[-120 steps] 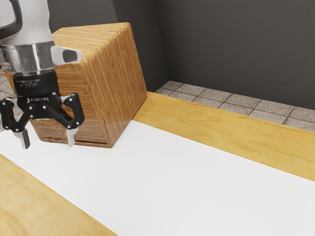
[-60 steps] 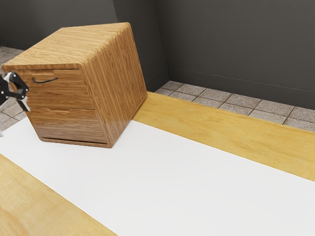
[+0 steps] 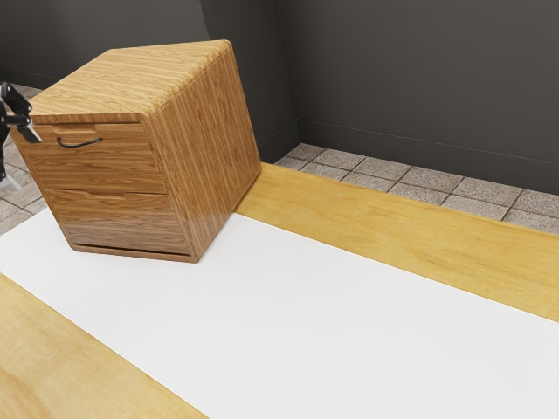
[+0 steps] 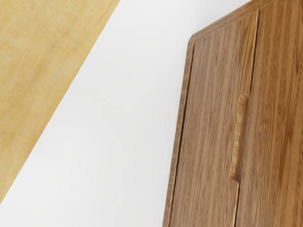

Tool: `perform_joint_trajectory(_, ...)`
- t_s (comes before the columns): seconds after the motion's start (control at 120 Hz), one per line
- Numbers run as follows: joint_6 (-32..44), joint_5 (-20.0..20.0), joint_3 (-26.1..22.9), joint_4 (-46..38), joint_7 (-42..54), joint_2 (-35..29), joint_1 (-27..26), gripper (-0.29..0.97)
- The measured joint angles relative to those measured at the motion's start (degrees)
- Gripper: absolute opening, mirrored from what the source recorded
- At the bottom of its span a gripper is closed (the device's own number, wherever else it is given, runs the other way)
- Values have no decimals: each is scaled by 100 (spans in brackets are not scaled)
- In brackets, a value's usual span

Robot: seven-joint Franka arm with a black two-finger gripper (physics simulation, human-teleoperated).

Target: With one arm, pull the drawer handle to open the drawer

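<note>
Dark walls and a tiled floor [image 3: 419, 183] back your table [image 3: 393, 236] and its white mat [image 3: 306, 323]. Toward the exterior view's left stands the wooden cabinet [image 3: 188, 122], both drawers looking shut. You want the top drawer [image 3: 113, 166] and its thin dark handle [image 3: 79, 142]. You're in the approach, I'd judge: the gripper [image 3: 16, 120] hangs at the exterior view's left edge, level with that handle and apart from it. Whether it's spread or closed, you can't tell. Next, line up squarely on the bar.
</note>
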Motion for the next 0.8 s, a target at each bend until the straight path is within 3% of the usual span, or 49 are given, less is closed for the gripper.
perform_joint_trajectory(0.8,375,-153,34,1163,-452,1498,13,68)
